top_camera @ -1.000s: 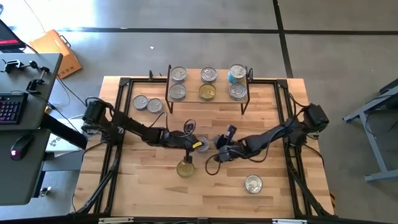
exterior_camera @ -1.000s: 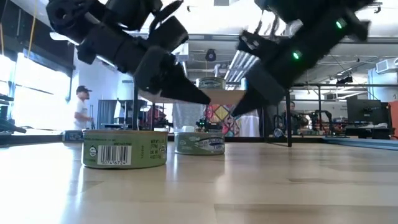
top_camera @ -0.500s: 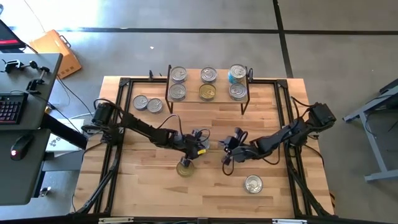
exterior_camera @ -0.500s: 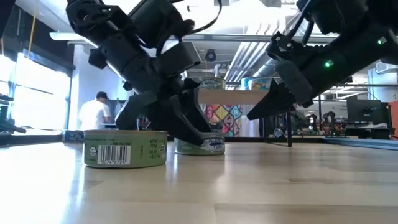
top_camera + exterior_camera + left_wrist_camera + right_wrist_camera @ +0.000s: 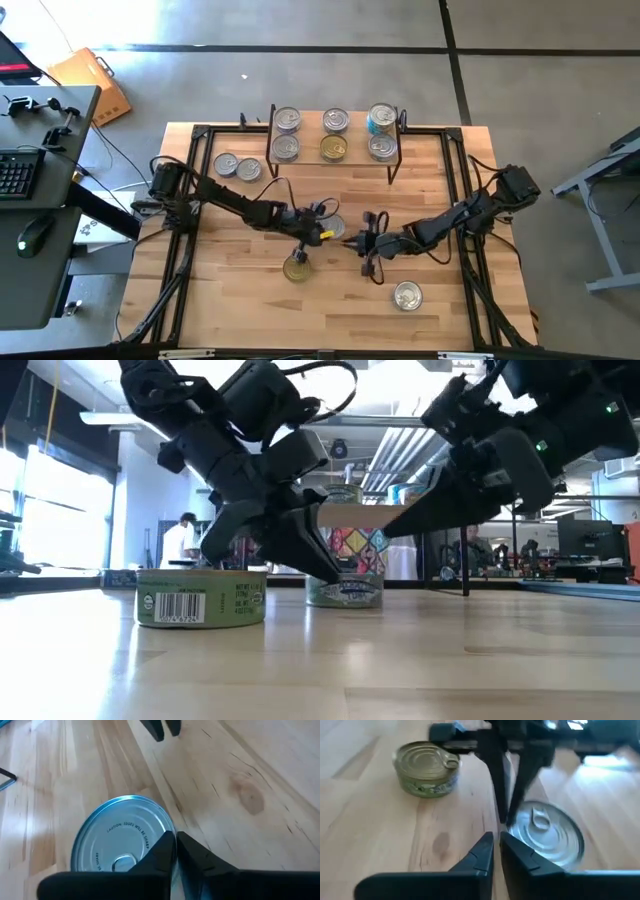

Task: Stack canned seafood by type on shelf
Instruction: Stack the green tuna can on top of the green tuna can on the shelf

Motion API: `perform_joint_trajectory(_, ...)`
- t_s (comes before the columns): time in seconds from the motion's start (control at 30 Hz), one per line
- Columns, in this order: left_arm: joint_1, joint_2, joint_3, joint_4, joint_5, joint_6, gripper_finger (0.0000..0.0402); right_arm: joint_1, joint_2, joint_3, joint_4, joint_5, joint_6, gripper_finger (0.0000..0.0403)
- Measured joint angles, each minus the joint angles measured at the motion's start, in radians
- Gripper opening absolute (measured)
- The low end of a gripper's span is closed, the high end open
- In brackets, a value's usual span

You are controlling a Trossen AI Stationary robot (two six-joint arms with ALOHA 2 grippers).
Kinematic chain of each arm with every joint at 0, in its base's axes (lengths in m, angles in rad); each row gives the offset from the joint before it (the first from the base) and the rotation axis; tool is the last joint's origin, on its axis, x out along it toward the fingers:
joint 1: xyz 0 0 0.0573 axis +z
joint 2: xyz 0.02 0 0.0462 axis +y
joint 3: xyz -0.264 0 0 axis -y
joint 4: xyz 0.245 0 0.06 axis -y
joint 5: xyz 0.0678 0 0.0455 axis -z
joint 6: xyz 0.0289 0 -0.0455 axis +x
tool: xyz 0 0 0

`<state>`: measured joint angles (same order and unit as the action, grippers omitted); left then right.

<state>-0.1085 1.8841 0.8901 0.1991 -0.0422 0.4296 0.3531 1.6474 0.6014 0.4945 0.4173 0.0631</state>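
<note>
A silver-lidded tin [image 5: 331, 228] [image 5: 120, 842] [image 5: 549, 837] lies flat on the table's middle. My left gripper [image 5: 321, 234] [image 5: 175, 842] is shut, its tips down at that tin's left rim. My right gripper [image 5: 351, 243] [image 5: 495, 841] is shut and hovers just right of the same tin, raised off the table in the low view [image 5: 388, 532]. A gold-lidded tin [image 5: 297, 268] [image 5: 426, 767] with a green label [image 5: 200, 603] sits nearer. The shelf [image 5: 334, 135] at the far edge carries six tins on top, in two rows of three. My left gripper presses its shut fingertips [image 5: 507, 817] against the silver tin's rim [image 5: 167, 832] on the tin's left side. The fingers slant down from above and from the table's left. The tin rests flat on the table.
Two silver tins [image 5: 237, 167] lie left of the shelf, and another silver tin [image 5: 406, 295] rests near the table's right near corner. Black frame rails [image 5: 195, 200] run along both table sides. A person stands in the room beyond [image 5: 185, 540].
My left gripper came down onto the table at the silver tin and nudged it a little toward the table's right. My right gripper drew back toward the right, then returned toward the tin.
</note>
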Motion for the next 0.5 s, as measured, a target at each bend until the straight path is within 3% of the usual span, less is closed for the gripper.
perform_joint_trajectory(0.17, -0.002, -0.038, -0.005, -0.017, 0.020, -0.042, 0.0002, -0.005, 0.000, 0.000, 0.050, -0.008, -0.159, 0.0086)
perform_joint_trajectory(0.37, 0.016, -0.077, -0.016, -0.011, 0.166, -0.080, 0.0000, -0.013, 0.003, 0.000, 0.046, -0.048, -0.407, 0.0189)
perform_joint_trajectory(0.5, 0.055, -0.080, -0.016, 0.021, 0.251, -0.133, 0.0000, -0.015, 0.026, 0.001, 0.051, -0.048, -0.524, 0.0231)
